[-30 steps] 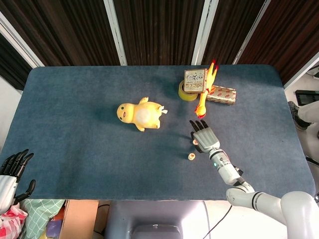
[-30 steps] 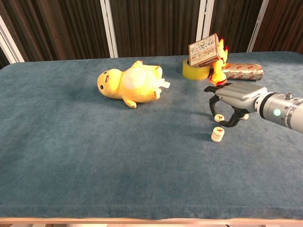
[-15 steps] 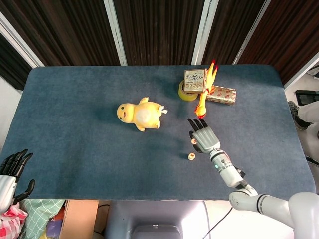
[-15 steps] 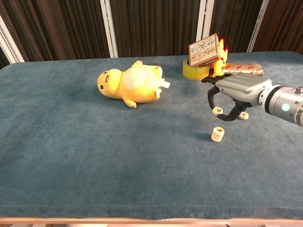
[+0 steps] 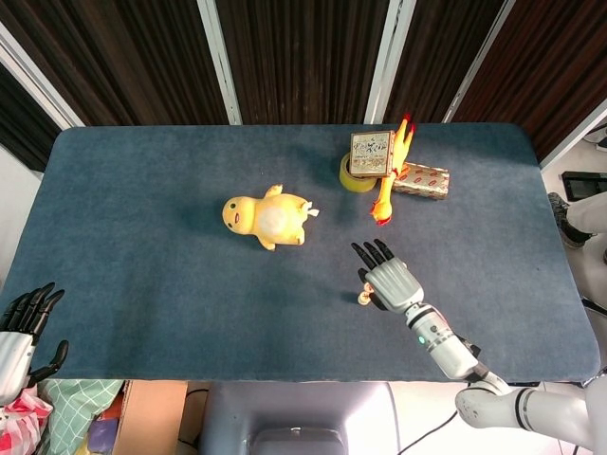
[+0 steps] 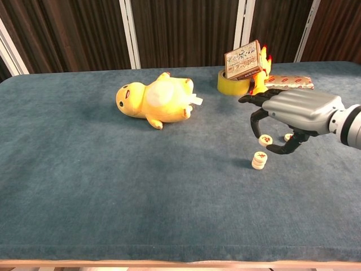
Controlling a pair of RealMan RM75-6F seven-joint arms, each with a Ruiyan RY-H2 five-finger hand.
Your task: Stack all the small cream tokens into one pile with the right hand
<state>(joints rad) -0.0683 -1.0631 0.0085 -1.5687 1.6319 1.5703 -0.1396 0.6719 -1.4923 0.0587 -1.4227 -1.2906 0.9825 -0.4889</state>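
Cream tokens sit in three places on the right half of the table: a short stack [image 6: 259, 160] of round discs with a red mark on top, a single token [image 6: 265, 140] pinched in the right hand [image 6: 293, 116] above and just behind the stack, and a loose token [image 6: 288, 137] lying flat on the cloth behind the hand. The right hand is metallic grey with black fingers [image 6: 255, 121] curled downward; the thumb and a finger close on the held token, which hangs clear of the stack. In the head view the right hand [image 5: 387, 280] leaves most of the stack uncovered, and it shows just left of the hand. The table [image 6: 101, 186] carries a dark blue-grey cloth with a short, felt-like nap and rounded corners; behind it runs a wall of dark ribbed panels split by pale vertical strips. A yellow plush duck [image 6: 155, 100] lies on its back left of centre — soft, with a paler belly. At the far right edge stands a roll of yellowish tape [image 6: 232, 84] with a small printed box [image 6: 243, 60] leaning on it, a yellow-and-red rubber chicken [image 6: 260, 76] beside them, and a flat red-patterned pack [image 6: 290, 82] further right. The left hand [image 5: 21, 327] hangs off the table's near left corner, fingers apart, holding nothing.
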